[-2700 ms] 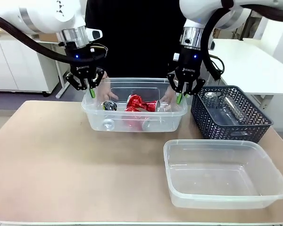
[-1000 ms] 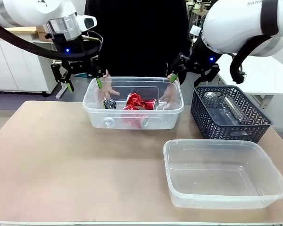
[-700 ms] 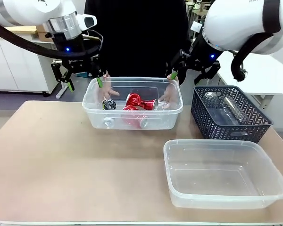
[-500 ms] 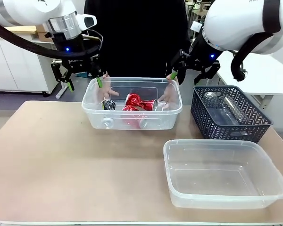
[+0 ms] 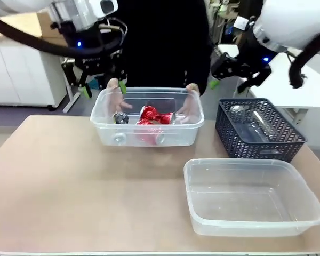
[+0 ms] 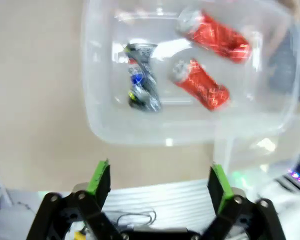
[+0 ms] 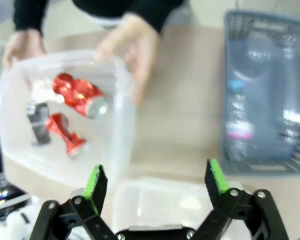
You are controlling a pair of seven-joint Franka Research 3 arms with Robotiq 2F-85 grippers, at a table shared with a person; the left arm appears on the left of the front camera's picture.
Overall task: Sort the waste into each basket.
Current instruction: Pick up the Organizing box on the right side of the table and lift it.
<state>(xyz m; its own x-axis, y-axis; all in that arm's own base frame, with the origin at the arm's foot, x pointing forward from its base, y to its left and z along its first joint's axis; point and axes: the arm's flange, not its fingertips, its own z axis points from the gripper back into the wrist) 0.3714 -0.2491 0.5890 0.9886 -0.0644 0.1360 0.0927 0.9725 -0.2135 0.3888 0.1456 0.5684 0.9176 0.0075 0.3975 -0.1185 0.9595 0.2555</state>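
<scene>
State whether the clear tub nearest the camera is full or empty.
Empty: the near tub shows nothing through its clear walls and floor; the cans lie in the far tub.

Table (image 5: 69, 186): light brown matte top with a pale front edge, running the full width of the front view. Three containers stand on it. Far tub (image 5: 189, 136): clear plastic, rectangular, rounded corners, rolled rim; set at the far middle with its long side across the table; whether its base sits flat on the top cannot be told. Basket (image 5: 256, 146): dark blue-grey, lattice-sided, rectangular; far right, just beside the far tub's right end, not touching it. Near tub (image 5: 256, 226): clear plastic, rectangular, rolled rim; near right, directly in front of the basket and close to it, apart from the far tub.
</scene>
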